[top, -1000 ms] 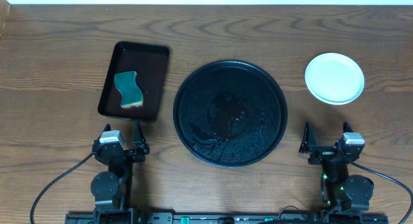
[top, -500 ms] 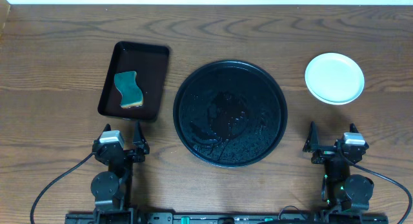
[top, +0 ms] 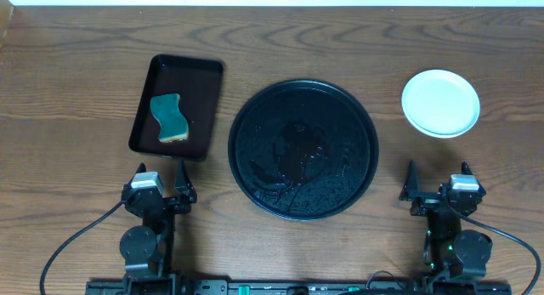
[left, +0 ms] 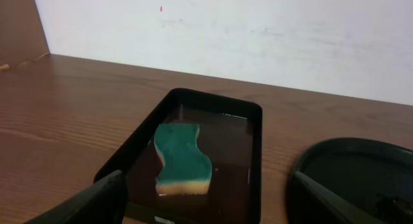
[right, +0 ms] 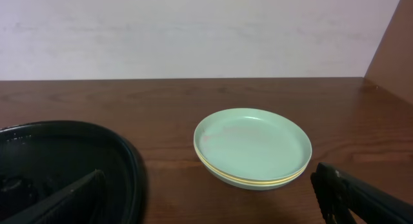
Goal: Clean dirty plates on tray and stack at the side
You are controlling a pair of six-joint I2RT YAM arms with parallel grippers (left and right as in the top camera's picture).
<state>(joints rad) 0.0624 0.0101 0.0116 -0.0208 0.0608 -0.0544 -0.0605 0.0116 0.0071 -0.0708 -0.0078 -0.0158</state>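
Watching both arms parked at the near edge, jaws apart and holding nothing, with the plates stacked off the tray.

From overhead I see the round black tray in the middle of the wooden table, its surface wet-looking and speckled, with no plate on it. The plates sit in one neat pile on the bare wood at about 2 o'clock from the tray, well apart from its rim. My right wrist camera shows a pale mint plate on top and a thin yellow edge just beneath it. At about 10 o'clock lies a smaller rectangular tray with a green and yellow sponge flat inside it. The left gripper rests between 8 and 9 o'clock with its fingers spread, facing that sponge. The right gripper rests between 3 and 4 o'clock with its fingers spread wide, facing the pile.
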